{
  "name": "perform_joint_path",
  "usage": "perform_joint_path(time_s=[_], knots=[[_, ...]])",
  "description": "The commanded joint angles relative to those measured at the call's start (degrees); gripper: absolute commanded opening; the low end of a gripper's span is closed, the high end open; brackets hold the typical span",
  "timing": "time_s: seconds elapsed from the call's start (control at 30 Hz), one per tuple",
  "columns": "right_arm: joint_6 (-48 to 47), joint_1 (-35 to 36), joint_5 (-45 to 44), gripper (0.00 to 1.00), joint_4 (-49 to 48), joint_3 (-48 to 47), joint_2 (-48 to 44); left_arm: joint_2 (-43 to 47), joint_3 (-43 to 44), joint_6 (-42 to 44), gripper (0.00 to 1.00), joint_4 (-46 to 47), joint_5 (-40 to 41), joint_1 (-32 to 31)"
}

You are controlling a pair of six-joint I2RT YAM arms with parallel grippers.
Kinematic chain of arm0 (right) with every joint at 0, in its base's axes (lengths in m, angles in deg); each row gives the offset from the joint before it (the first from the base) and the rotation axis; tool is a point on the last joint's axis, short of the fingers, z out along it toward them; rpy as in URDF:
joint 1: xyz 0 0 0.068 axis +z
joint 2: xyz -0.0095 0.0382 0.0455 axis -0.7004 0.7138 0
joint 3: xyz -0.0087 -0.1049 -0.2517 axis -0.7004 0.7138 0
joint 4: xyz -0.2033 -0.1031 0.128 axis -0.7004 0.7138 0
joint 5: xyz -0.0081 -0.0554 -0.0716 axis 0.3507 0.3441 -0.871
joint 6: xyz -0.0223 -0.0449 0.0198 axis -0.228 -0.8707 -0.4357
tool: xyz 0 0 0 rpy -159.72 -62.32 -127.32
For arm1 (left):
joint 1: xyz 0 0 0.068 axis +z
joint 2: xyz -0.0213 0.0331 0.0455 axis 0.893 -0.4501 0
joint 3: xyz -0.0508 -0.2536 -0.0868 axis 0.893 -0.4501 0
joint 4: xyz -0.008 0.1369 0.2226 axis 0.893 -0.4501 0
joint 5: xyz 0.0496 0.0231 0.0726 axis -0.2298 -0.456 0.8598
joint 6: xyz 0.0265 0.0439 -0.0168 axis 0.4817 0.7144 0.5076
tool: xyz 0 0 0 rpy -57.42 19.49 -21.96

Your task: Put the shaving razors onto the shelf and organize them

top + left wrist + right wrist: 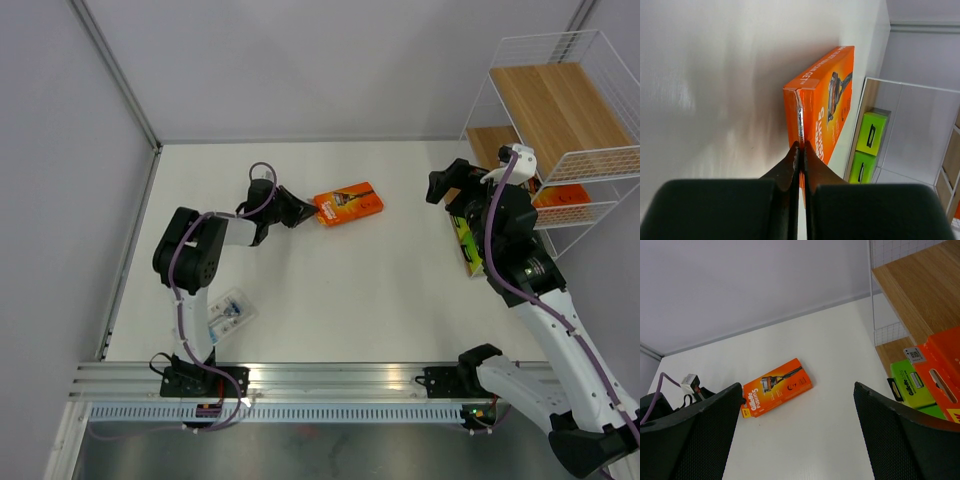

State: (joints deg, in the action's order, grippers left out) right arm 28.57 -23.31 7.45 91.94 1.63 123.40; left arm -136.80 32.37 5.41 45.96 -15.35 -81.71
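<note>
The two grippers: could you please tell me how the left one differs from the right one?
The left gripper is shut, pinching the end flap of the orange pack; the right gripper is wide open and holds nothing. The left gripper is low over the middle of the table; the right gripper is beside the shelf. Both have black fingers.

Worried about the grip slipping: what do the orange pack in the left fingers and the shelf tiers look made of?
The orange pack: likely printed cardboard, slightly glossy; sharp folded edges and a sheen show. The shelf tiers: light wood or wood-look board, matte, with visible grain.
</note>
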Motion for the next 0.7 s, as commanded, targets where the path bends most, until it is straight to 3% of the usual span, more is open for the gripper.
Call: perform_joint_path(time_s=[0.0, 0.2, 0.4, 0.53, 0.67], knots=[[0.43, 0.12, -1.21, 0.98, -0.24, -1.06, -1.15, 2.29, -1.92, 2.13, 0.02, 2.79, -2.23, -0.17], [0.42, 0.04, -1.83, 0.98, 1.24, -3.25, -0.8, 2.02, -0.79, 0.28, 0.02, 11.05, -8.11, -0.44], [0.51, 0.04, -3.06, 0.98, 5.38, -8.26, 1.75, 3.77, 3.95, -2.45, 0.02, 13.43, -12.78, -1.58], [-0.1, 0.04, -2.27, 0.98, 6.87, -10.55, 2.72, 6.93, 9.22, 7.62, 0.02, 6.43, -14.01, -3.6], [-0.28, 0.12, -3.23, 0.98, 11.87, -18.87, 5.17, 9.58, 15.38, 17.23, 0.02, -2.02, -13.92, -6.23]])
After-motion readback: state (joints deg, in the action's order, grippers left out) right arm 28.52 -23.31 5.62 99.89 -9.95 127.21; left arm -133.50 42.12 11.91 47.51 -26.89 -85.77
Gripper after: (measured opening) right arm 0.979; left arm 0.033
